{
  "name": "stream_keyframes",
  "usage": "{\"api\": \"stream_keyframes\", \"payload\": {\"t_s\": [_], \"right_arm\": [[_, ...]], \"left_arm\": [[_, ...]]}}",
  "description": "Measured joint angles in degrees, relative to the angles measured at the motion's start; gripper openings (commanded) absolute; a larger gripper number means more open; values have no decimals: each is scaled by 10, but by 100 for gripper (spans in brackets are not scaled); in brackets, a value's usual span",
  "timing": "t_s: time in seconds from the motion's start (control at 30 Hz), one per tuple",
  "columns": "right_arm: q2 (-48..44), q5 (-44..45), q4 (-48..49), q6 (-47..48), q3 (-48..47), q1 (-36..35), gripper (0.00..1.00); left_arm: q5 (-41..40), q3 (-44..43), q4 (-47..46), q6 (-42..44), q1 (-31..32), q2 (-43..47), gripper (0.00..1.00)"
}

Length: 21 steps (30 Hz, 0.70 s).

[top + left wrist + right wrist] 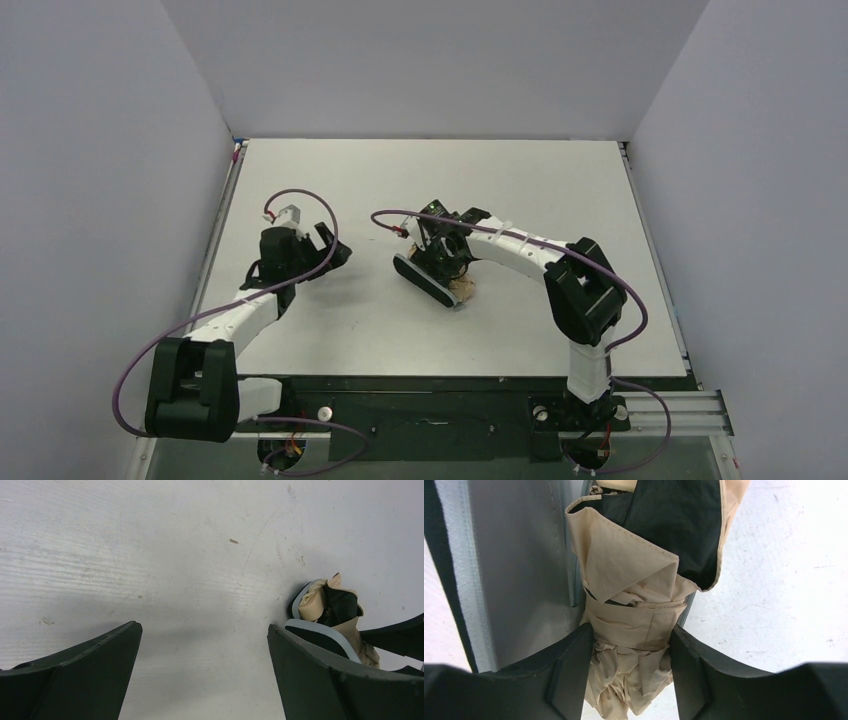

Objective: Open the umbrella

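The umbrella (629,575) is folded, its wrinkled tan canopy bound by a tan strap, with black underside fabric showing at its far end. My right gripper (630,647) is shut on the tan bundle at the strap. In the top view the right gripper (441,256) sits low over the table's middle, and a tan end of the umbrella (466,291) pokes out below it. My left gripper (336,252) is open and empty, to the left of the umbrella. In the left wrist view its jaws (202,632) stand wide apart over bare table, with the umbrella (320,602) off to the right.
An open grey-and-black case (514,570) lies under the umbrella, its lid standing up on the umbrella's left side. It shows as a dark strip with a pale edge in the top view (424,279) and the left wrist view (325,634). The white table (430,170) is walled on three sides.
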State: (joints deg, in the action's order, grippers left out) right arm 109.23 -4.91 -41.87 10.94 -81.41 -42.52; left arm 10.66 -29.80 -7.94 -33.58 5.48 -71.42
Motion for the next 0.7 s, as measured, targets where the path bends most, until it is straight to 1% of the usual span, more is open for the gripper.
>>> {"api": "stream_keyframes", "payload": {"t_s": [0.03,0.07,0.13,0.17,0.2,0.23,0.43,0.7], "right_arm": [[1,5,3,0,2,0,37],[2,11,8,1,4,0,33],[2,20,15,2,6,1,16],[2,23,18,3,6,3,11],[2,26,21,3,6,6,4],[2,28,24,3,6,12,1],[2,31,39,11,4,76,0],[2,43,23,35,-3,155,0]], "left_arm": [[0,0,0,3,0,2,97],[-1,0,0,4,0,4,97],[-2,0,1,10,0,9,97],[-2,0,1,12,0,11,97],[-4,0,1,14,0,14,97],[-4,1,1,16,0,17,97],[-8,6,0,26,0,26,97],[-8,7,0,30,0,26,97]]}}
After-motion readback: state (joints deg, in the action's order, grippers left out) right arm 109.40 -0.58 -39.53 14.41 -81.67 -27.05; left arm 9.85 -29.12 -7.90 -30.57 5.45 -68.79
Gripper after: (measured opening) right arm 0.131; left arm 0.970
